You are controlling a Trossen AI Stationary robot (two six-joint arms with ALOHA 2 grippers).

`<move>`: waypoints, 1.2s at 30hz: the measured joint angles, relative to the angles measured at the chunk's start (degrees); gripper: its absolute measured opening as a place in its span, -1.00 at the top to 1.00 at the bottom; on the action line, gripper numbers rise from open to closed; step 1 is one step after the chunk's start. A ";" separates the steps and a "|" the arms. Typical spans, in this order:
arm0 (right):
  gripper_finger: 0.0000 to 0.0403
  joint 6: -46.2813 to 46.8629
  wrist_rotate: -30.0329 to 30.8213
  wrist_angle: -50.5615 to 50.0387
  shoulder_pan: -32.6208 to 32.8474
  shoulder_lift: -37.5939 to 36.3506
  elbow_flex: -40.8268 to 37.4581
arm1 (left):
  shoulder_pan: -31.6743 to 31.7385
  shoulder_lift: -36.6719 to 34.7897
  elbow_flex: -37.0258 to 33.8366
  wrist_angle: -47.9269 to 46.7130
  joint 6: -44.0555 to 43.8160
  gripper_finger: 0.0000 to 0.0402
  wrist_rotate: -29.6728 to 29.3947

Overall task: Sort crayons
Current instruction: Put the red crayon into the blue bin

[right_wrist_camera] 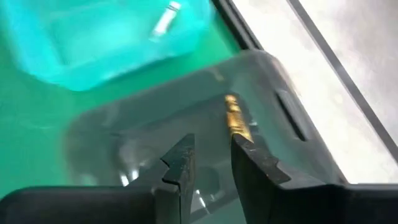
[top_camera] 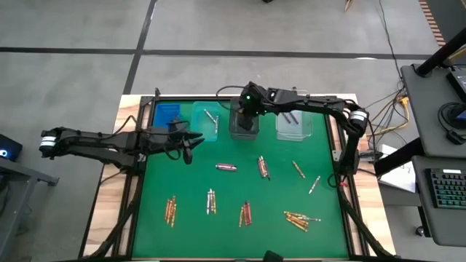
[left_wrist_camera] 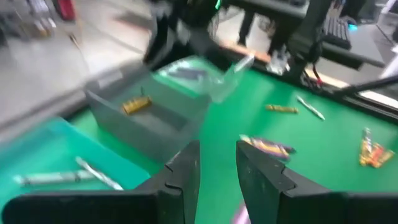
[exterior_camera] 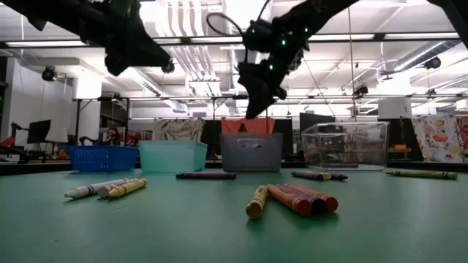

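Along the far edge of the green worktop (top_camera: 240, 182) stand four bins in a row: a blue bin (top_camera: 167, 114), a teal bin (top_camera: 204, 120) with silver-grey crayons (top_camera: 212, 118) in it, a grey bin (top_camera: 244, 125) and a clear bin (top_camera: 295, 124) holding dark crayons (top_camera: 292, 117). Loose crayons lie scattered over the nearer half of the worktop: a purple crayon (top_camera: 226, 167) near the middle, a mixed cluster (top_camera: 263, 167) just beside it, a gold-orange crayon (top_camera: 298, 169) and a silver-grey one (top_camera: 314, 184) further right, and small bunches along the near side, among them a gold-orange bunch (top_camera: 171, 209) and a pile at the right (top_camera: 300, 219). The right gripper (right_wrist_camera: 208, 163) hangs directly above the grey bin, its arm reaching in from the right side and bent over the clear bin; its fingers (right_wrist_camera: 180, 163) are spread a little with nothing between them, and one gold-orange crayon (right_wrist_camera: 236, 118) lies inside the grey bin below. The left gripper (top_camera: 191, 143) hovers over the worktop in front of the blue and teal bins, its arm stretched in level from the left; its fingers (left_wrist_camera: 186, 171) stand slightly apart and hold nothing.
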 joint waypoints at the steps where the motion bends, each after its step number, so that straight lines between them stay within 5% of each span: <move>1: 0.56 0.06 -0.10 -0.25 0.90 -0.47 -0.01 | -0.10 0.31 0.00 -0.84 -1.62 0.57 1.20; 9: 0.62 0.02 -0.04 -2.88 8.53 -3.34 -0.01 | -4.41 4.64 0.00 -4.90 -14.60 0.57 8.46; 36: 0.63 -1.52 -0.01 -12.90 24.18 -3.68 -1.02 | -36.01 19.16 1.62 -5.79 -65.13 0.62 9.93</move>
